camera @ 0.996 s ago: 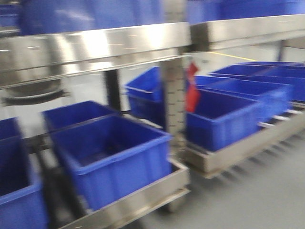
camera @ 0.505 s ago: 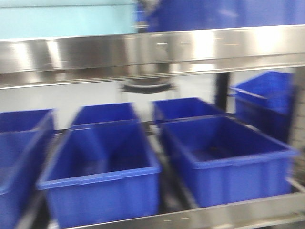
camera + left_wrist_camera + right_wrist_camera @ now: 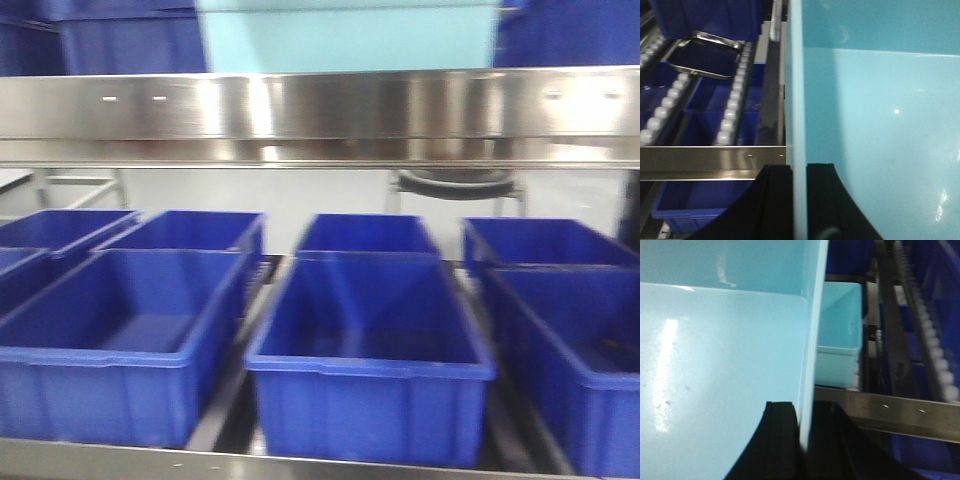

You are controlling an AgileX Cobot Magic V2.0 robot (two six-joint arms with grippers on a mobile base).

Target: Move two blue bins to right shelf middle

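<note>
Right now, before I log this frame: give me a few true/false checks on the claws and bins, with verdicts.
1. The left claw clamps a wall of the pale blue bin, one finger on each side. True.
2. The right claw hangs open, clear of the bin. False: it is shut on a wall of the same bin.
3. A second pale blue bin sits on the rack beyond the held one. True.
4. The lower bins are pale blue. False: they are dark blue.
5. In the front view, the held bin shows below the steel rail. False: it shows above the rail.
</note>
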